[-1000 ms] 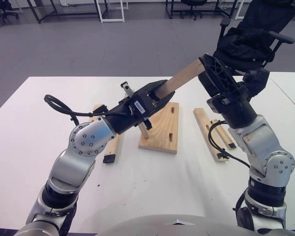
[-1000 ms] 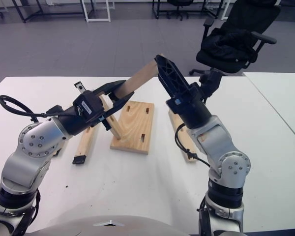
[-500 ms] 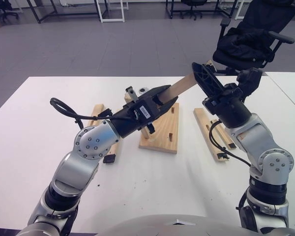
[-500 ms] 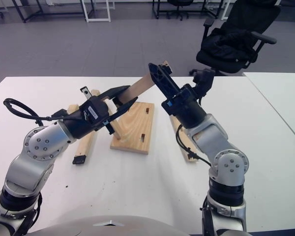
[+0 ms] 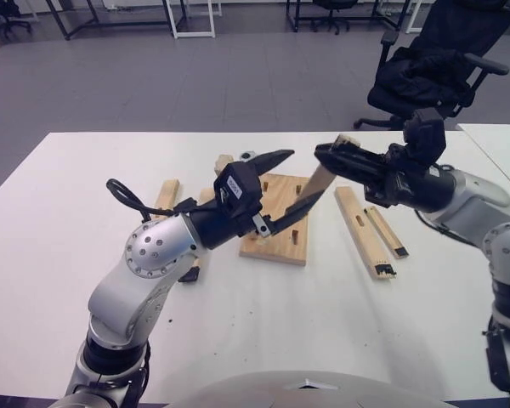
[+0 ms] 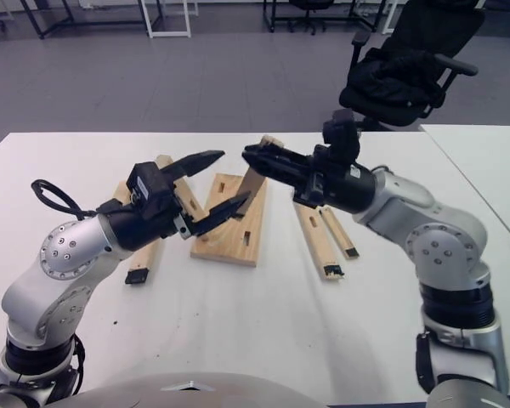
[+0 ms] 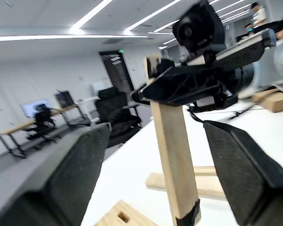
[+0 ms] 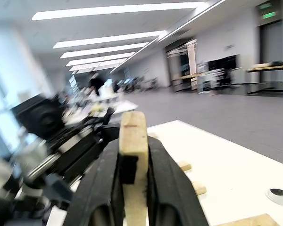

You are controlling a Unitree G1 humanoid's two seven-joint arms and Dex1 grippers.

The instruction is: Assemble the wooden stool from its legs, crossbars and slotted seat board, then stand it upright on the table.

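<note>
The right gripper (image 5: 326, 155) is clamped on the upper end of a wooden leg (image 5: 320, 177), which it holds tilted over the seat board (image 5: 276, 240). The left gripper (image 5: 291, 180) hangs wide open with a finger on either side of the leg's lower part, not touching it as far as I can see. Its lower finger hides the foot of the leg, so I cannot tell whether that end is in a slot.

The job looks barely begun. The board lies flat on the table (image 5: 340, 323), two wooden bars (image 5: 357, 219) lie loose beside it on the right, and two more bars lie on the left.

A white sticker (image 5: 233, 184) sits on the left gripper (its print is too small to make out).
</note>
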